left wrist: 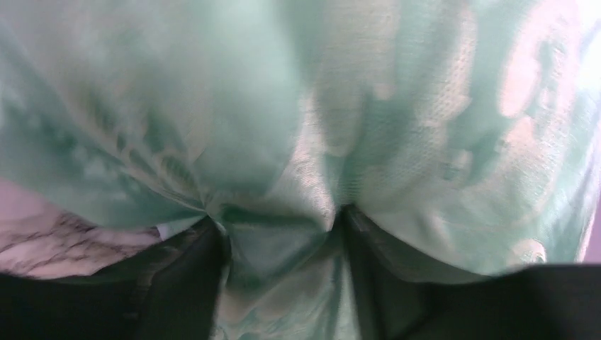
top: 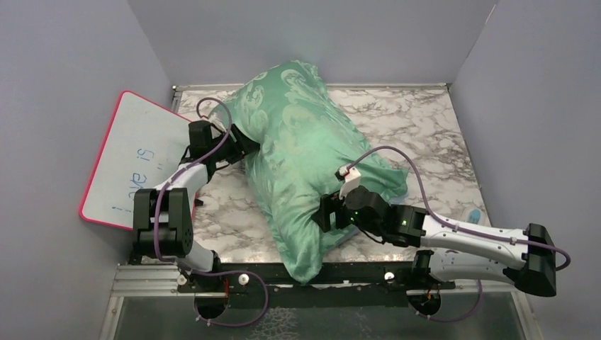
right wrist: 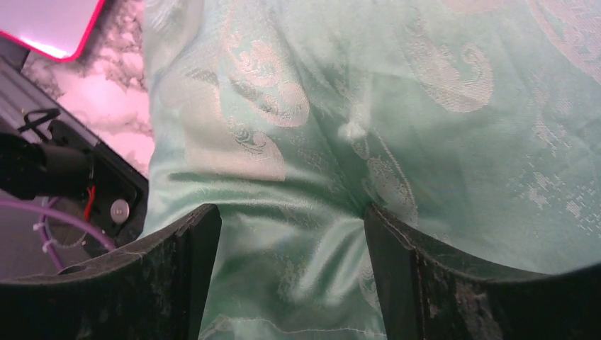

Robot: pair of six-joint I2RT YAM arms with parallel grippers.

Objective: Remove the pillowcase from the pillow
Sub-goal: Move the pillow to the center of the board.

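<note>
Two claws work the teal-green swirl-patterned fabric pillowcase [top: 305,134], which lies on the grey-veined marble surface [top: 418,127] from 6 towards 12 o'clock, the pillow wholly hidden inside. Nearest, the right claw [right wrist: 290,219] stands spread, pressing cloth near the 6 o'clock end; it should gather only a loose fold, not stuffing, before pinching. Farther, at the case's 9 o'clock edge, the left claw [left wrist: 280,219] has a pucker of cloth between its fingers; whether it is clamped I cannot tell. Overhead shows both positions and the pink-framed whiteboard [top: 135,159]; only the wrist views show the cloth between the fingers.
</note>
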